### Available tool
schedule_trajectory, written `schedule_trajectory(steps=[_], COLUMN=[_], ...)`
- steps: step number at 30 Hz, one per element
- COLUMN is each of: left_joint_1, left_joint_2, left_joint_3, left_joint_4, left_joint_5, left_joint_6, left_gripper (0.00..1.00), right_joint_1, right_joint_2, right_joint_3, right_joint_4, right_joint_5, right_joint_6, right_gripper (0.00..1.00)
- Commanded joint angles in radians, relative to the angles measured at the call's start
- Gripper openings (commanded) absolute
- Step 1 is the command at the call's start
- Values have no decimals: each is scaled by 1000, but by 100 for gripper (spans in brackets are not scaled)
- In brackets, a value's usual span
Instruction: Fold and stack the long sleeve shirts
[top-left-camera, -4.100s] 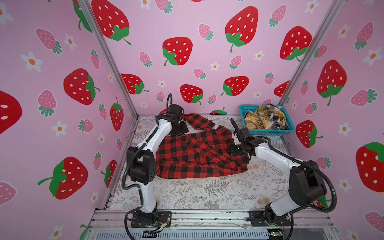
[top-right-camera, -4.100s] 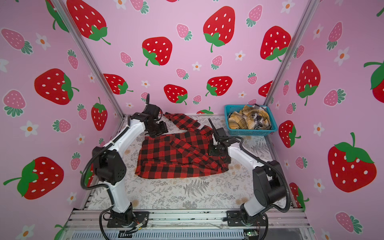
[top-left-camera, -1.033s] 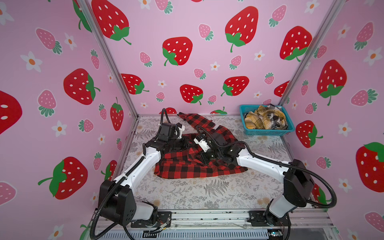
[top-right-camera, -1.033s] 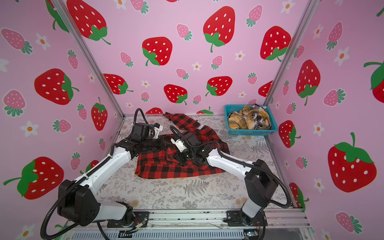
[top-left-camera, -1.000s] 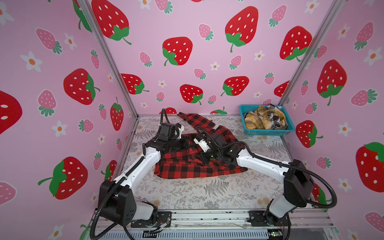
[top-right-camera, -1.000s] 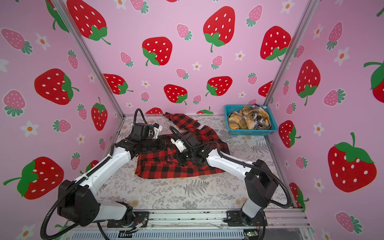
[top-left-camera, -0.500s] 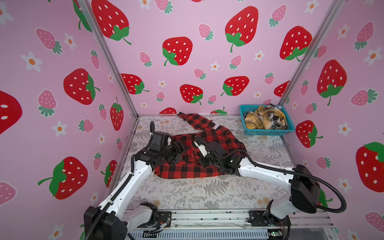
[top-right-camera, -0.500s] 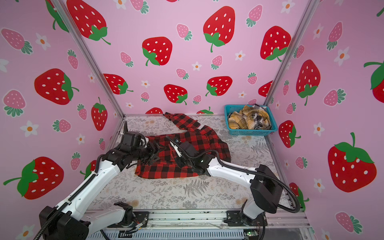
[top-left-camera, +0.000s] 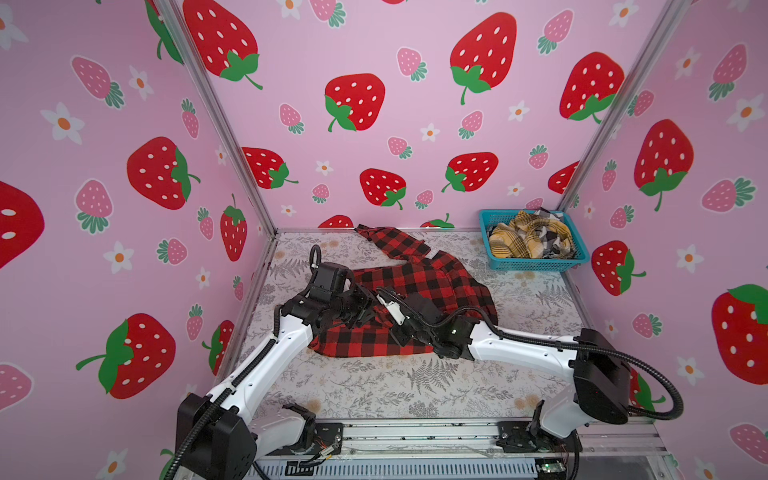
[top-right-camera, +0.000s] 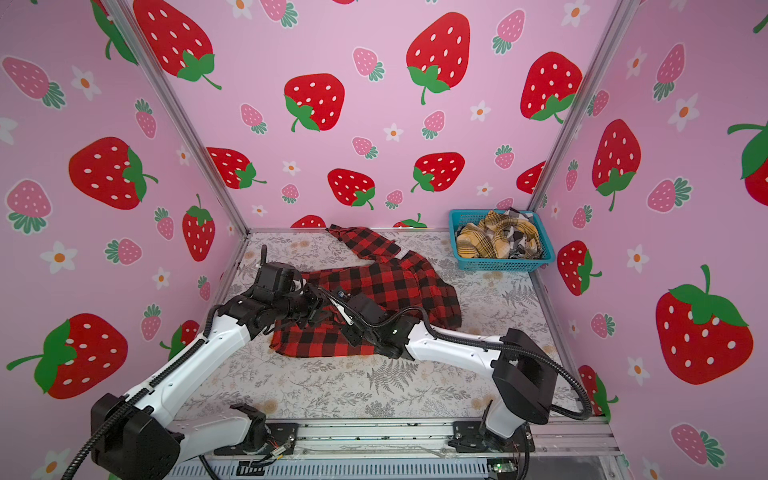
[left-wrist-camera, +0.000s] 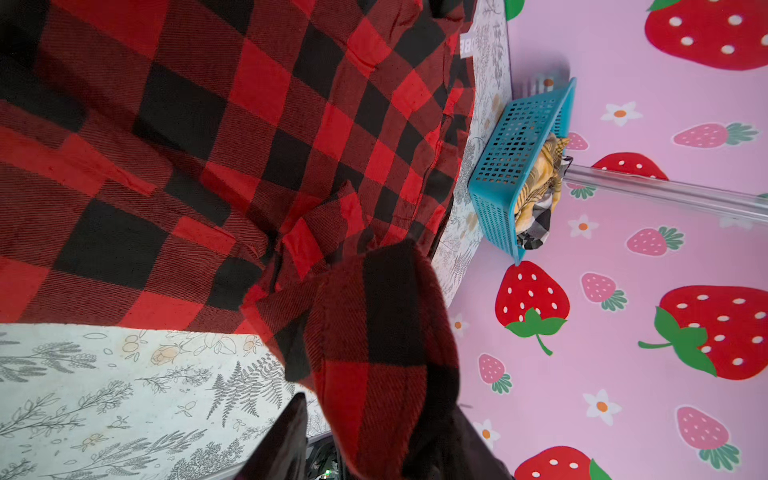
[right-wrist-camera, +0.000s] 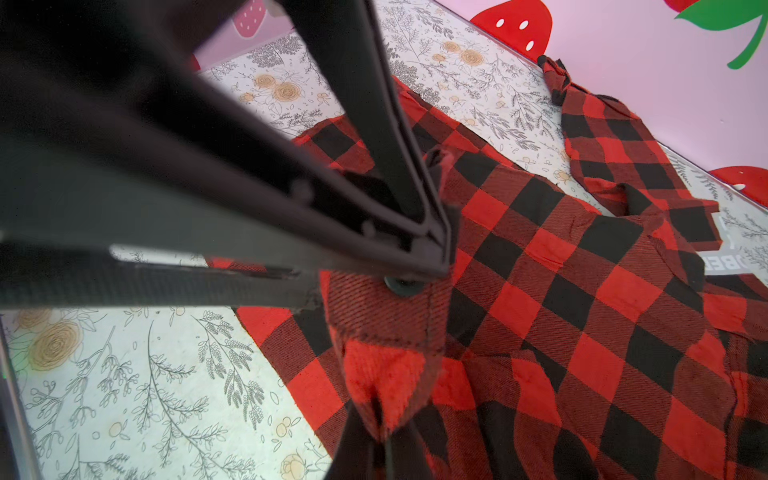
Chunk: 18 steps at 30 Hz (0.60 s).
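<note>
Red-and-black shirt (top-left-camera: 432, 282) lies crumpled on the floral table (top-left-camera: 415, 390), spread from the middle out to the left. Its near hem is flat, and one sleeve (top-left-camera: 395, 243) runs off to the far wall. White lettering (right-wrist-camera: 719, 259) shows at its right edge in the right wrist view, partly covered by cloth.

Right gripper (right-wrist-camera: 374, 432): jaws pressed together, pinching a raised fold on the left part of the shirt. Right arm (top-left-camera: 519, 353) lies low across the shirt's near right corner.

Left gripper (top-left-camera: 368, 309): reaches in from the left, tips just beside the right one's over the same fold. In the left wrist view a lump of cloth sits between its fingers (left-wrist-camera: 286, 440) and the jaws look partly apart. Can't tell whether it actually clamps.

In the way: the left gripper's fingers fill much of the right wrist view and hide the cloth behind them. In both top views the two wrists crowd together and cover the pinch point.

Teal basket (top-left-camera: 536, 264) sits in the far right corner, well apart from the spread shirt. It holds the yellow plaid shirt (top-left-camera: 505, 245) and the black-white plaid shirt (top-left-camera: 555, 240), both bunched up.
</note>
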<state>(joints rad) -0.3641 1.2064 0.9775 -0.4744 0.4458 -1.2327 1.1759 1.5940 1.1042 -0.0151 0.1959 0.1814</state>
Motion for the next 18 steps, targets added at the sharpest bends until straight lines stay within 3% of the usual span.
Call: schedule_trajectory(steps=[1, 4, 6, 7, 10, 12, 14, 18], left_joint_1=[-5, -6, -5, -4, -1, -1, 0, 4], left_joint_2=[19, 38, 51, 58, 54, 26, -23, -118], left_joint_3=[-3, 10, 28, 44, 98, 127, 139, 122], left_joint_4=[8, 17, 15, 7, -31, -41, -40, -55], left_joint_5=[-2, -5, -3, -3, -20, -32, -44, -67], left_joint_6=[-8, 2, 17, 31, 100, 172, 243, 314], left_gripper=[41, 24, 0, 0, 0, 0, 0, 0], right_joint_1=[11, 14, 14, 13, -12, -76, -170, -391], right_joint_2=[-2, -6, -13, -19, -56, -110, -198, -366], right_joint_3=[-8, -18, -27, -25, 17, 44, 39, -78], right_joint_4=[17, 19, 19, 0, -145, -280, -378, -420], right_joint_5=[7, 16, 55, 100, 314, 332, 254, -20], right_joint_6=[-14, -7, 11, 33, 161, 282, 395, 584], right_gripper=[0, 0, 0, 10, 65, 77, 86, 94])
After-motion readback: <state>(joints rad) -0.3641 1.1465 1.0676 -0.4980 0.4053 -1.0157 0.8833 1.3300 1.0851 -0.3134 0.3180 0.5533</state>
